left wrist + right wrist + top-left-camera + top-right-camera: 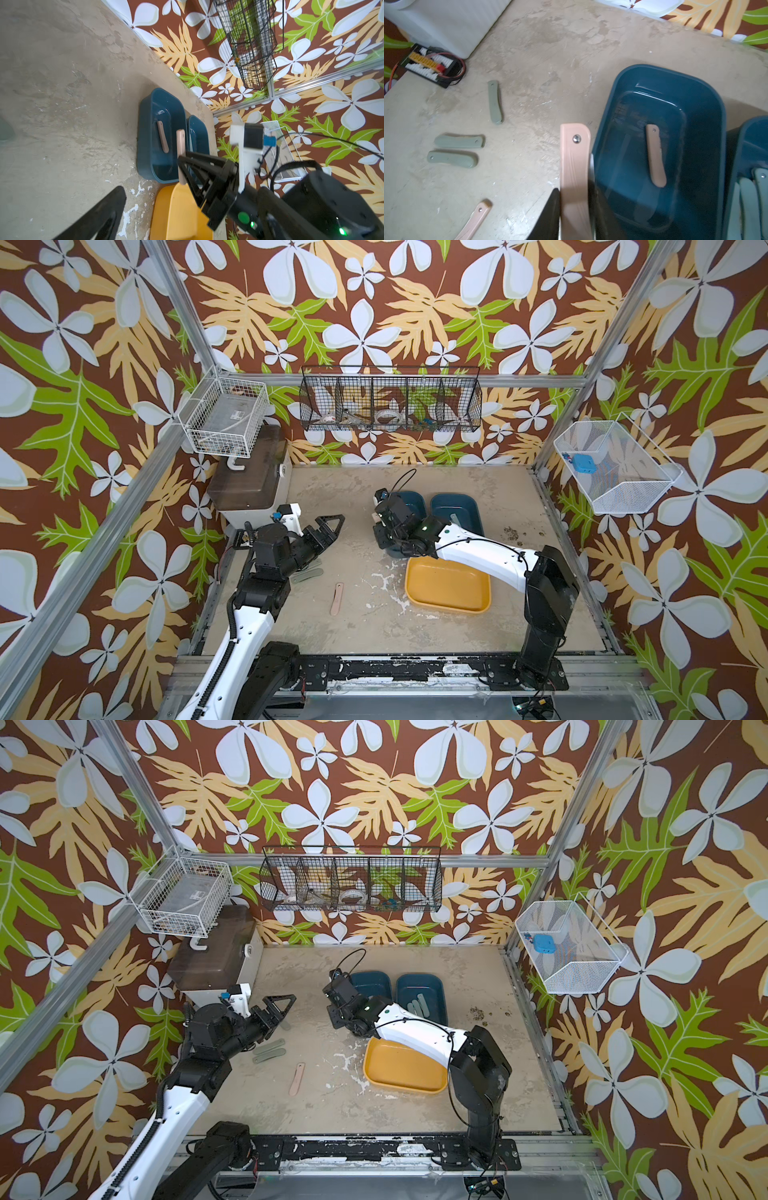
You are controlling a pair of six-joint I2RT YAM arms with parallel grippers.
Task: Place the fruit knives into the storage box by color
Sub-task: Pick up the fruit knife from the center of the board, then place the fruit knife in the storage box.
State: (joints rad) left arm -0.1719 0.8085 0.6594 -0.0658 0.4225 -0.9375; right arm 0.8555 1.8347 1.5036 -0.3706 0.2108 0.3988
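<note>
The right claw (pixel 182 164) is clamping a pink knife (pixel 574 162) at the rim of the teal box (pixel 664 68) — over or beside it, unclear; a second pink knife (pixel 656 153) is lying inside; the left claw (pixel 330 529) is hanging spread apart, its arm (pixel 270 560) partly hiding grey-green knives (pixel 307 574) on the surface (pixel 374 635).

Close beside the right gripper (pixel 574 207) and its held pink knife (pixel 574 166) rises the wall of a dark-blue box (pixel 604 133). Past that wall the box floor is open apart from one loose pink knife (pixel 656 155). A second blue box (pixel 419 978) stands just beyond, and a yellow tray (pixel 449 601) sits under the forearm. Ahead of the wide-spread left gripper (pixel 334 531) lies bare table (pixel 365 497). Three grey-green knives (pixel 458 141) lie beneath and beside it, with a brown-lidded container (pixel 245 477) behind.
</note>
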